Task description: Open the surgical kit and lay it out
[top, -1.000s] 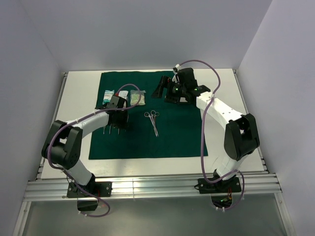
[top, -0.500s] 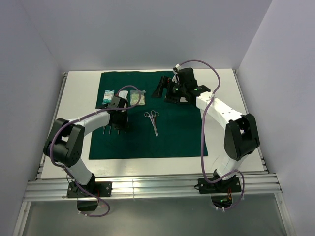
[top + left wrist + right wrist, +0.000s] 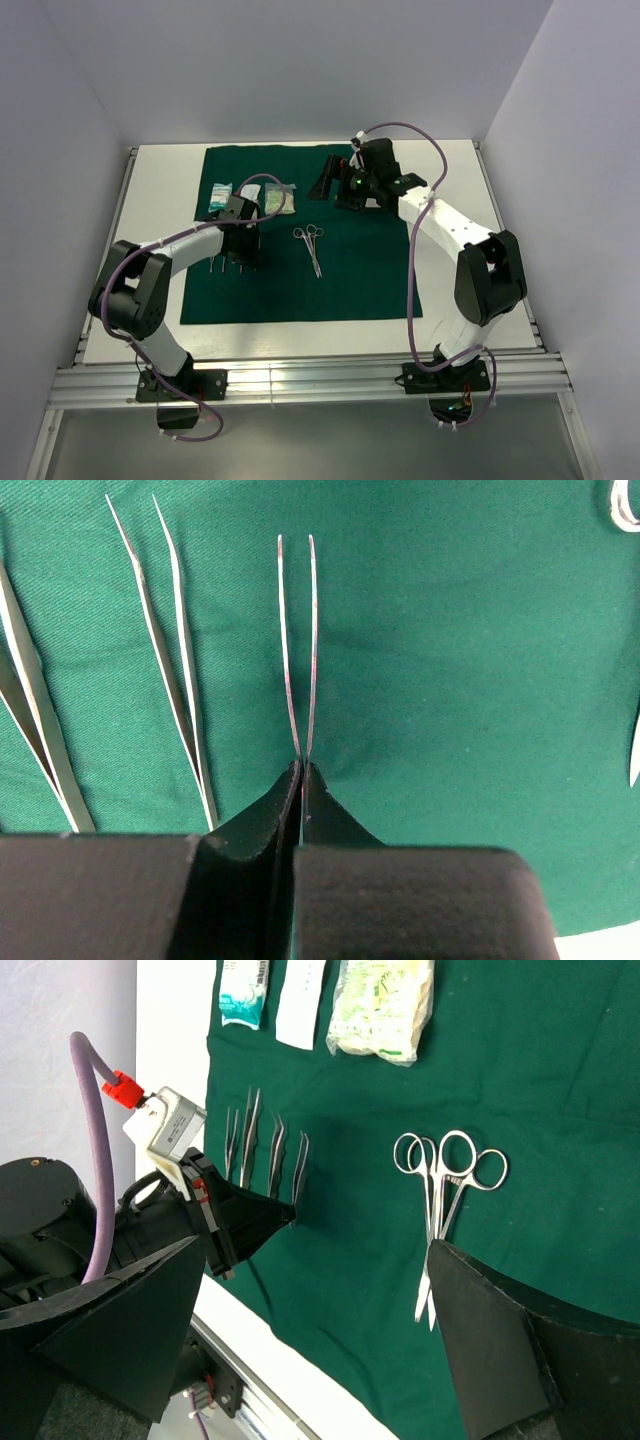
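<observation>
The job looks well along. The cloth point(image 3: 360, 285) lies spread flat on the worktop point(image 3: 160, 200). Three packets point(image 3: 250, 194) sit in a row at its far left, and the clamps point(image 3: 312, 245) lie near the middle. The left pincer point(image 3: 301, 770) is clenched on the end of one pair of tweezers point(image 3: 298, 650), which rests on the cloth just right of the other tweezers point(image 3: 170, 660). The right pincer point(image 3: 313, 1242) hangs released over the far middle, grasping nothing. What seems left is letting go of that pair and placing any remaining pieces; I cannot pick out a tray.

The near and right parts of the cloth are bare. Walls stand close on both sides, with a strip of worktop between cloth and wall.
</observation>
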